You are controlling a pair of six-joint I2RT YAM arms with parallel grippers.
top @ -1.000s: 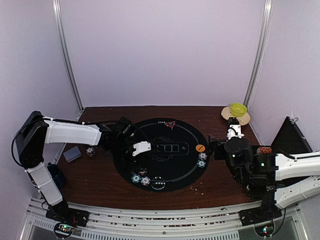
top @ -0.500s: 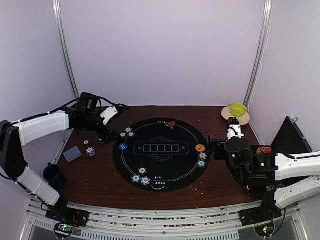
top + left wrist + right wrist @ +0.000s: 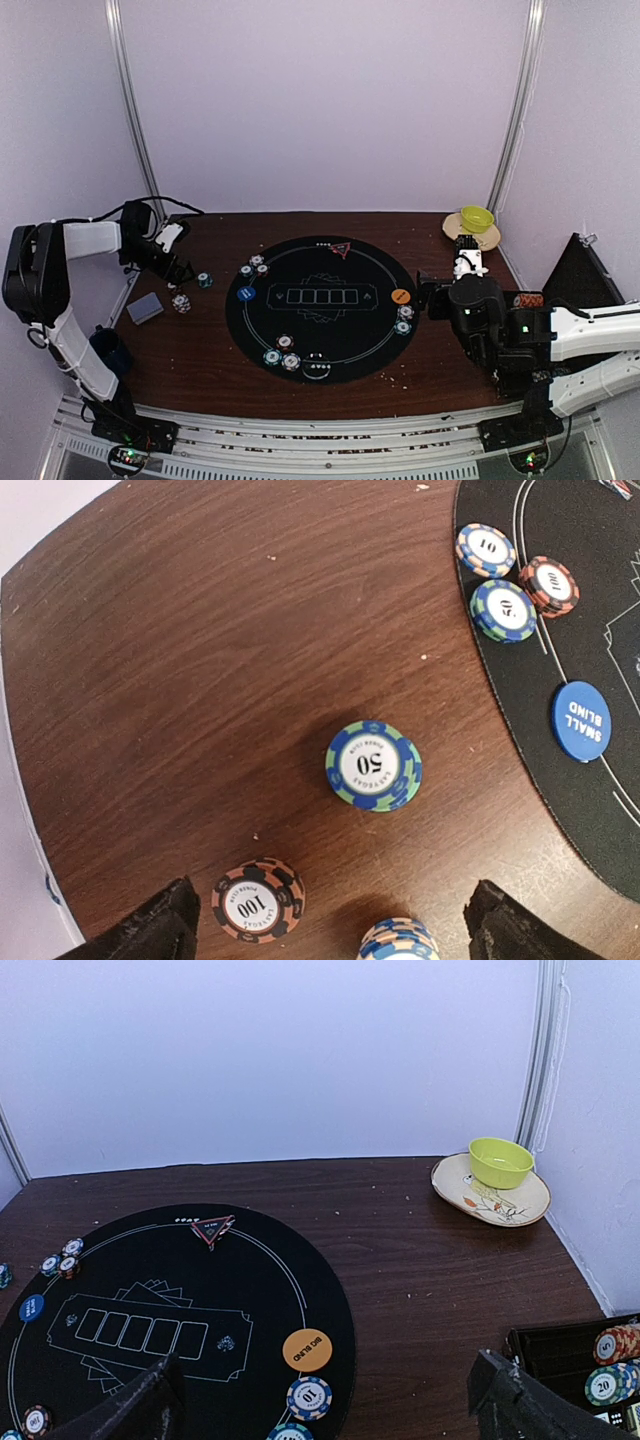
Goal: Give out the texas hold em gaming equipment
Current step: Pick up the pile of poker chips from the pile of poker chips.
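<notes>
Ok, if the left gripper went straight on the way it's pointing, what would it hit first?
Probably the blue-and-cream chip stack between the fingertips of the open left gripper; the 50 chip lies further along, though depth is unclear.

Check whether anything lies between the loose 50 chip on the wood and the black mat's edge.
Nothing visible does. Only bare wood separates the 50 chip from the black mat. The 100 chip and a chip stack lie aside, near the open left tool.

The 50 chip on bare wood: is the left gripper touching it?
Apart. Left wrist view: bare wood lies between the 50 chip and both fingers.
</notes>
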